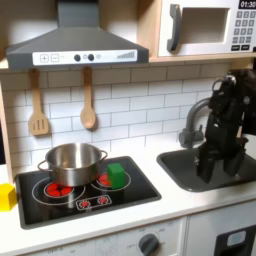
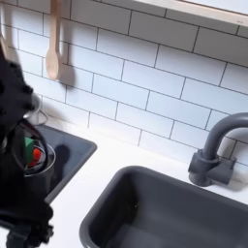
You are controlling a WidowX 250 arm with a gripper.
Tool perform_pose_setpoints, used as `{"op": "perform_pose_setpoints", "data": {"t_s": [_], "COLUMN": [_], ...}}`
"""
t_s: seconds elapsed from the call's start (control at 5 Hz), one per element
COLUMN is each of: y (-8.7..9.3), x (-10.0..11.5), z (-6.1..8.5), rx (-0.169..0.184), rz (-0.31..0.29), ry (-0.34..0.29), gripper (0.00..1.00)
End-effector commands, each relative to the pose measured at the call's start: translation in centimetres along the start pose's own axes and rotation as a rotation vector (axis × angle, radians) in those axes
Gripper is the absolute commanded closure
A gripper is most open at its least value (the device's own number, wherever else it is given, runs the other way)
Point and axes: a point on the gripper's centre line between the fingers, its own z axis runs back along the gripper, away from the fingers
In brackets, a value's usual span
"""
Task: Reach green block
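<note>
- Nearest in the first exterior view, one yellow block (image 1: 7,196) sits at the near-left corner of the white counter (image 1: 180,205), just off the stovetop's edge.
- Next comes one black stovetop (image 1: 140,190) with red-ringed burners; one steel pot (image 1: 72,163) stands on its left burner.
- Just right of the pot, close by but whether touching I cannot tell, sits one green block (image 1: 116,175), on the stovetop's right half.
- Further right lies one dark sink (image 1: 190,172), and one arm reaches down over it; its gripper (image 1: 212,166) hangs low at the basin, well apart from the green block.
- The fingers are parted, and nothing visibly sits between them.
- Judged from this, the reach has barely begun; the arm has the whole sink-to-stove gap to cross.
- The next move calls for lifting clear of the sink rim, travelling toward the first exterior view's left, then descending over the block without clipping the pot beside it.
- At the far side of the sink, one grey faucet (image 1: 190,122) curves up, plainer in the second exterior view (image 2: 215,147).
- Farthest back, on the white tile wall (image 1: 140,100), two wooden utensils hang: one slotted spatula (image 1: 38,110) and one spoon (image 1: 88,105).
- Above them are one range hood (image 1: 75,45) and one microwave (image 1: 205,28).
</note>
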Motion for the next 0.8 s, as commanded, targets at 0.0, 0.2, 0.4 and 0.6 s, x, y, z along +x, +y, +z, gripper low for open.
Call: {"op": "perform_pose_setpoints", "data": {"t_s": [0.0, 0.2, 0.4, 0.6], "y": [0.6, 1.0, 1.6, 2.5], "x": [3.2, 4.6, 5.9, 7.4], "z": [-0.4, -0.5, -0.7, -0.9], "rx": [0.008, 0.014, 0.020, 0.025], "rz": [-0.001, 0.001, 0.000, 0.003], "ry": [-0.028, -0.033, -0.042, -0.055], "gripper": [0.00, 0.00, 0.00, 0.00]}}
